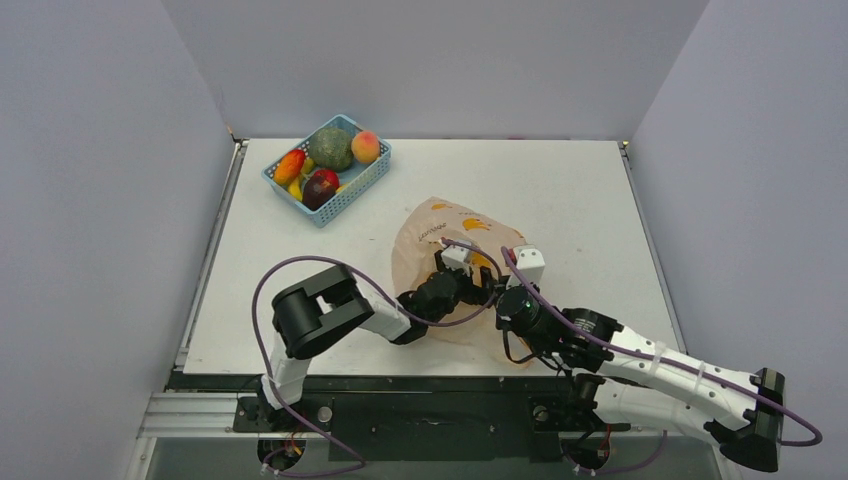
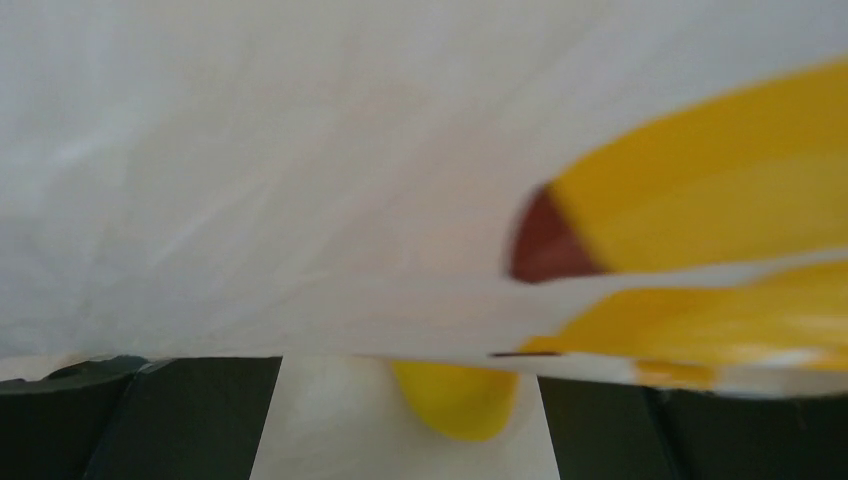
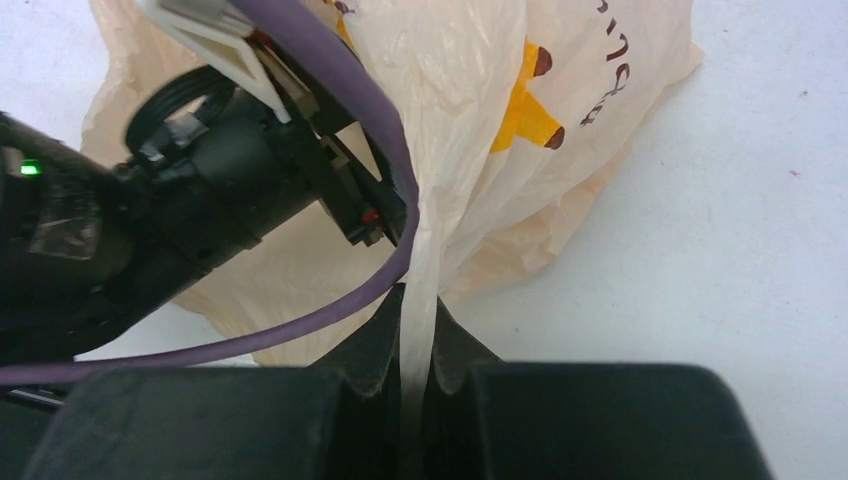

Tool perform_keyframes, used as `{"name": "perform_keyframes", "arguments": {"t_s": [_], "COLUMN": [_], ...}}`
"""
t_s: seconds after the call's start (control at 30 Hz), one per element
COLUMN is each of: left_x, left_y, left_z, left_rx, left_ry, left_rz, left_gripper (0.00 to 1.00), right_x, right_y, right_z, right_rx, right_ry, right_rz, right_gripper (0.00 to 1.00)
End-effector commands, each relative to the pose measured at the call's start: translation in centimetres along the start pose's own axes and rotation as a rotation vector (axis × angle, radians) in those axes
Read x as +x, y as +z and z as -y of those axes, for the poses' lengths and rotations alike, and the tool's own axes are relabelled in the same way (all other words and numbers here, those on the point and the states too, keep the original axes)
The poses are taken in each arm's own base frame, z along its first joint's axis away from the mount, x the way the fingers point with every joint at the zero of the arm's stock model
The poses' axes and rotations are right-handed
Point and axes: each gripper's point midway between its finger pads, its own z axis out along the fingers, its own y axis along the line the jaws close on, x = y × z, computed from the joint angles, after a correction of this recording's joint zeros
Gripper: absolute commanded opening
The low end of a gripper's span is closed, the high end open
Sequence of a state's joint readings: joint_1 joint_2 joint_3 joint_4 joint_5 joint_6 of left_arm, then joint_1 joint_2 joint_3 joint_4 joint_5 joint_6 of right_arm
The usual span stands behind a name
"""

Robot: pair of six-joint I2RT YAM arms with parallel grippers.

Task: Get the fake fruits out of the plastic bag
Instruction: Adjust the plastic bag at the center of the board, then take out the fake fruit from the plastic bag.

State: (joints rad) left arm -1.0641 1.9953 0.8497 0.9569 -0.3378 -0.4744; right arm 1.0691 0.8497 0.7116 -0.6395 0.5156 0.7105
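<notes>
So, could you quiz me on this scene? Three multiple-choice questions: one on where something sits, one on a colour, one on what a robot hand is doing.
1. Where is the basket?
A. far left of the table
B. near right corner
C. dead centre

2. What colour is the basket?
A. red
B. black
C. blue

3. The right fingers are:
A. wide open above the basket
B. shut on a strip of the bag
C. holding the basket

Answers:
1 A: the top view shows it at the far left.
2 C: its mesh walls are blue.
3 B: the right wrist view shows bag film pinched between them.
</notes>
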Motion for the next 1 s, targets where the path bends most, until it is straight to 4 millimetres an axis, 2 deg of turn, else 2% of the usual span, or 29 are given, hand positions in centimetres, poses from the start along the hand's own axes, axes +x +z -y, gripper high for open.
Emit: {"name": "perform_keyframes", "arguments": {"t_s": [0.0, 0.2, 0.3, 0.47, 0.53, 0.6, 0.63, 0.67, 0.7, 0.73, 0.77, 0.8, 0.83, 0.87, 0.9, 0.93, 0.97], "left_x": [0.3, 2.3, 1.9, -0.4, -1.3, -1.7, -2.5, -2.3, -3.3, -2.8, -3.7, -3.2, -3.9, -3.5, -4.2, -3.6, -4.2], "left_y": [2.2, 4.0, 4.5, 4.2, 3.8, 3.2, 2.9, 2.5, 2.2, 1.7, 1.2, 0.6, 0.1, -0.5, -1.1, -1.8, -2.4], "left_z": [1.4, 0.6, 0.7, 1.7, 2.1, 2.1, 2.3, 2.1, 2.3, 1.9, 2.2, 1.7, 2.0, 1.5, 1.6, 1.1, 1.1], "left_rx": [0.037, -0.005, 0.005, 0.044, 0.060, 0.066, 0.073, 0.073, 0.081, 0.073, 0.084, 0.078, 0.087, 0.080, 0.080, 0.068, 0.066], "left_ry": [-0.006, 0.023, 0.003, -0.008, -0.016, -0.017, -0.021, -0.024, -0.034, -0.042, -0.050, -0.046, -0.047, -0.040, -0.041, -0.040, -0.043], "left_rz": [0.031, 0.012, 0.032, 0.112, 0.127, 0.133, 0.144, 0.138, 0.149, 0.130, 0.139, 0.122, 0.124, 0.107, 0.104, 0.083, 0.084], "left_gripper": [0.85, 0.83, 0.73, 0.52, 0.44, 0.31, 0.28, 0.22, 0.20, 0.15, 0.13, 0.08, 0.06, 0.03, 0.03, 0.01, 0.00], "right_x": [-0.6, -0.6, -0.6, -0.8, -1.0, -1.1, -1.2, -1.2, -1.3, -1.4, -1.5, -1.6, -1.6, -1.6, -1.7, -1.6, -1.5], "right_y": [-0.3, -0.5, -0.5, -0.8, -1.0, -1.2, -1.2, -1.2, -1.2, -1.3, -1.4, -1.4, -1.3, -1.3, -1.3, -1.3, -1.3], "right_z": [0.3, 0.6, 0.8, 0.3, 0.2, 0.1, 0.1, 0.3, 0.5, 0.6, 0.5, 0.5, 0.6, 0.8, 0.9, 0.9, 0.8], "right_rx": [-0.030, -0.043, -0.043, -0.076, -0.081, -0.093, -0.092, -0.088, -0.080, -0.078, -0.080, -0.083, -0.078, -0.071, -0.064, -0.061, -0.066], "right_ry": [0.043, 0.059, 0.064, 0.084, 0.092, 0.093, 0.092, 0.095, 0.097, 0.098, 0.099, 0.097, 0.094, 0.092, 0.092, 0.090, 0.087], "right_rz": [0.030, 0.030, 0.035, 0.044, 0.046, 0.047, 0.054, 0.062, 0.067, 0.068, 0.069, 0.074, 0.076, 0.079, 0.081, 0.076, 0.072], "right_gripper": [0.00, 0.00, 0.00, 0.00, 0.00, 0.00, 0.00, 0.00, 0.00, 0.00, 0.00, 0.00, 0.00, 0.00, 0.00, 0.00, 0.00]}}
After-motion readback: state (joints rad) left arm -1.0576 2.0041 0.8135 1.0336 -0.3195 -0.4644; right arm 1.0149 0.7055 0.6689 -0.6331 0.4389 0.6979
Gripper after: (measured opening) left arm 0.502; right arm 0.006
